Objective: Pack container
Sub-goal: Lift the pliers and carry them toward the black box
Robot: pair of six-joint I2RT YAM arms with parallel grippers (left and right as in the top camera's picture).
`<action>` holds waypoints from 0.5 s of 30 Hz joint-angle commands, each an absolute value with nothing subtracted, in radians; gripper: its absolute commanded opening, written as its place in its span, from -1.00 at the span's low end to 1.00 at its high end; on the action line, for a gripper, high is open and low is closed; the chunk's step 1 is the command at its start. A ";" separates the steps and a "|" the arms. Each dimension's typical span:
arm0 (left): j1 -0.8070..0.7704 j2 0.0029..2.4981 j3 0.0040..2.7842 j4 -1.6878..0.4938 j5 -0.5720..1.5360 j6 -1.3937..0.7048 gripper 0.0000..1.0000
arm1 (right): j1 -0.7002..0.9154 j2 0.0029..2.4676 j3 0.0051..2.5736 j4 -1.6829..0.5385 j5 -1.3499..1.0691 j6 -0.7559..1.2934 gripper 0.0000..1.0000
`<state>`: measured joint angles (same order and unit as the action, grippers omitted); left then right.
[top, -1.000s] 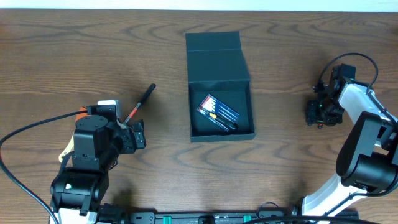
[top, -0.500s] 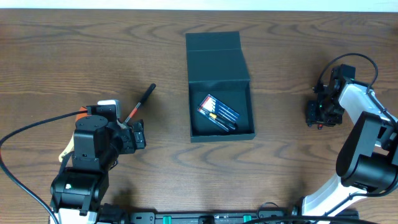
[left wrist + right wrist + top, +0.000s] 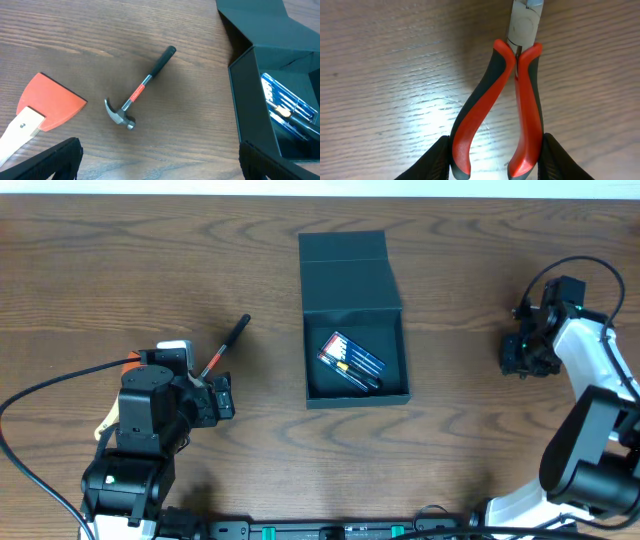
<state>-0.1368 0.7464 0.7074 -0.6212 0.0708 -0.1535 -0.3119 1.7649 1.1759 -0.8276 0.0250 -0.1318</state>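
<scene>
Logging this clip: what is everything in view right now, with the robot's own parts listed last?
container: 1, dark teal-grey, table centre, lid open
small tool set: 1, blue pack, inside the container
hammer: 1, black and red handle, left of the container
scraper: 1, orange blade, pale handle, left of the hammer
pliers: 1, red and grey handles, right side
table: 1, brown wood
left gripper: 1, black, open, empty
right gripper: 1, black, closed on pliers

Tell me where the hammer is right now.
In the left wrist view, the hammer lies on the table on the left side, between the orange scraper and the open container.
</scene>
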 commanded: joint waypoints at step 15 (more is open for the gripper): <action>-0.136 0.748 0.730 -0.622 0.062 -0.151 0.97 | 0.052 1.431 1.204 -0.861 -0.030 -0.273 -0.34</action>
<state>-0.1368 0.7464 0.7074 -0.6216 0.0708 -0.1535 -0.0326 1.4708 1.1770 -0.8513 -0.0116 -0.1993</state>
